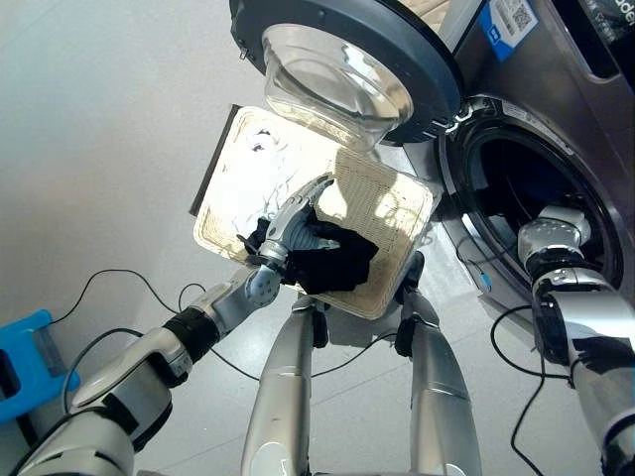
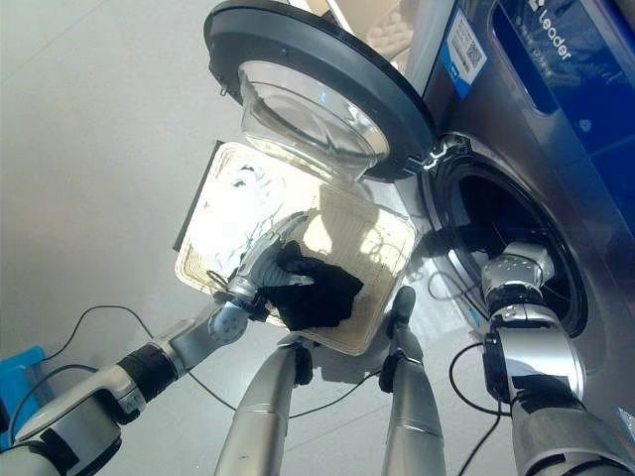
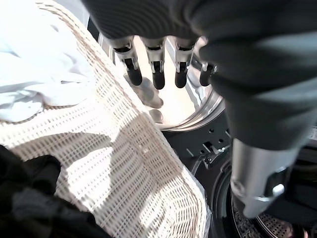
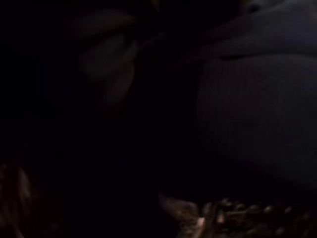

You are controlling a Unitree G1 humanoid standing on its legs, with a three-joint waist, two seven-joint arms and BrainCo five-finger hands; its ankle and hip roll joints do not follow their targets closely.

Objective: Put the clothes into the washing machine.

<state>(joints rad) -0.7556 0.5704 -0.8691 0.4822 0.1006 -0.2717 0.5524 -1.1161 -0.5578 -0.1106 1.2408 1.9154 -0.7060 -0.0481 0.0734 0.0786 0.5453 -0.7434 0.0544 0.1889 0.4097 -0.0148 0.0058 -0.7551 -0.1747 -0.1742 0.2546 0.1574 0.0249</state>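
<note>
a black crumpled garment [image 1: 335,260] lies in the cream woven wicker basket [image 1: 387,198] on the grey floor [image 1: 99,119], with a white garment [image 1: 253,169] at its ten o'clock in the same basket. the left robot hand [image 1: 288,230] hovers above the black garment, fingers straight and relaxed. at three o'clock, the right robot hand is inside the dark drum of the silver washing machine [image 2: 516,129], its fingers hidden, beside the open round glass door [image 1: 337,69].

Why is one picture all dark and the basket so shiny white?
The right wrist view is dark because the right arm reaches inside the washing machine drum. In the left eye view, sunlight washes out the white clothes in the basket.
</note>
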